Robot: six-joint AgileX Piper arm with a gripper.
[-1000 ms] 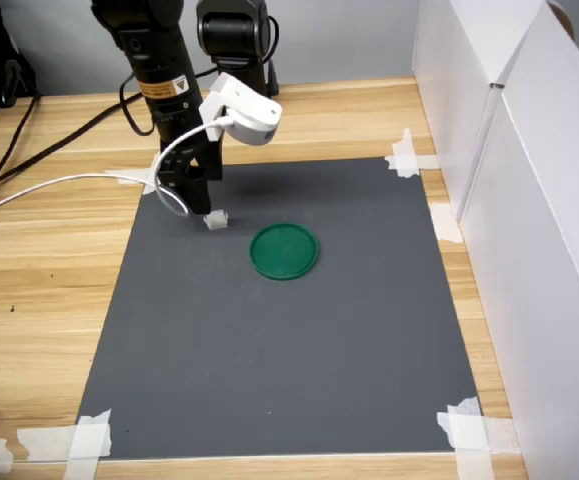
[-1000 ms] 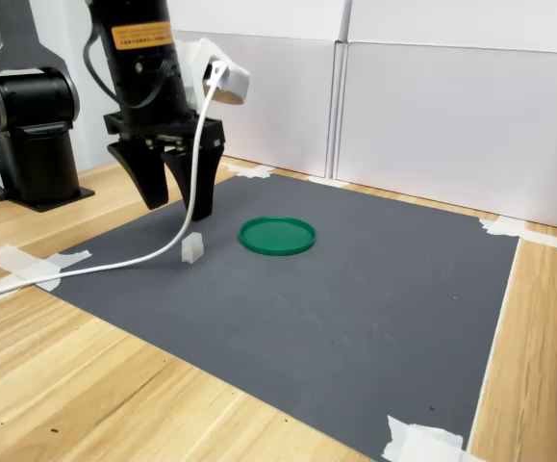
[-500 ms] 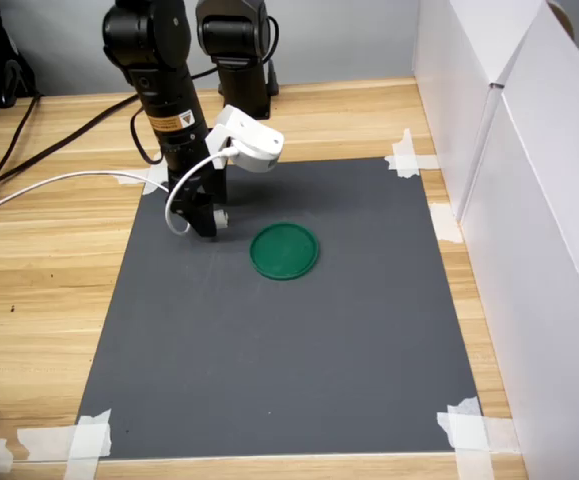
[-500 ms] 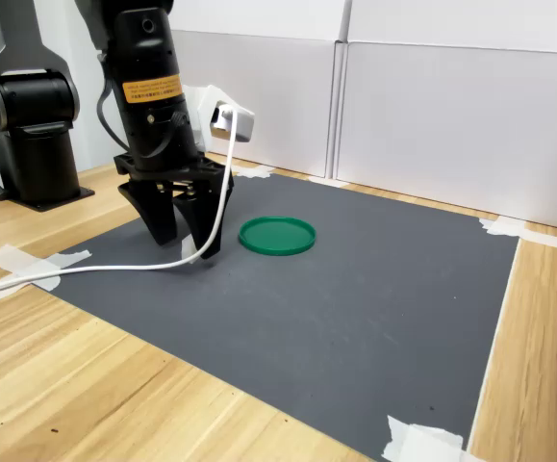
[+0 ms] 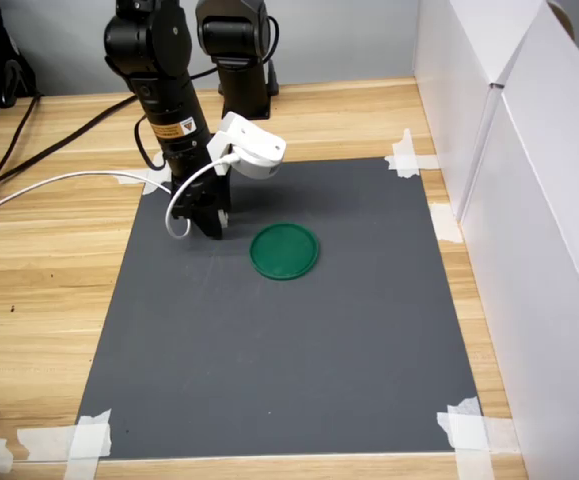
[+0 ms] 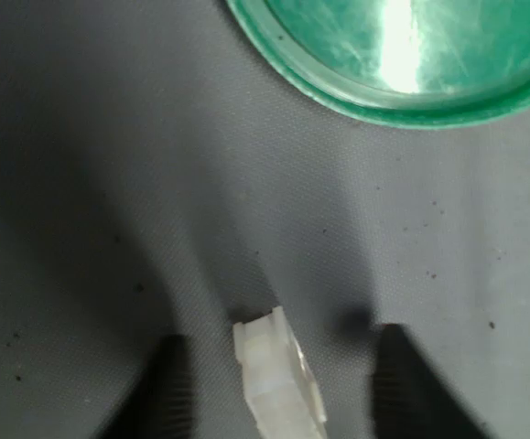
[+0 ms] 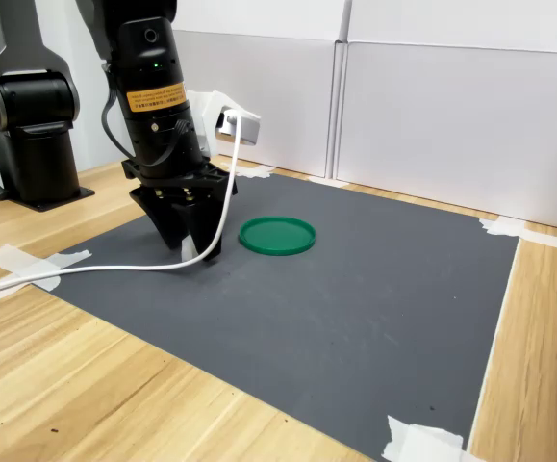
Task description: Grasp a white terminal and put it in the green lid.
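The gripper [image 6: 274, 389] is lowered to the dark mat [image 5: 289, 350], its jaws apart on either side of the white terminal [image 6: 278, 384], neither one touching it. The terminal lies skewed between them, just beside the green lid [image 5: 284, 250]. If the jaws are closed on that slant, the piece may be twisted or squeezed out.

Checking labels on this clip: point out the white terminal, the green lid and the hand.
white terminal [image 6: 278, 384], wrist view, middle of its body.
green lid [image 5: 284, 250], first exterior view, centre of the disc.
hand [image 7: 190, 252], second exterior view, midway between its fingertips.
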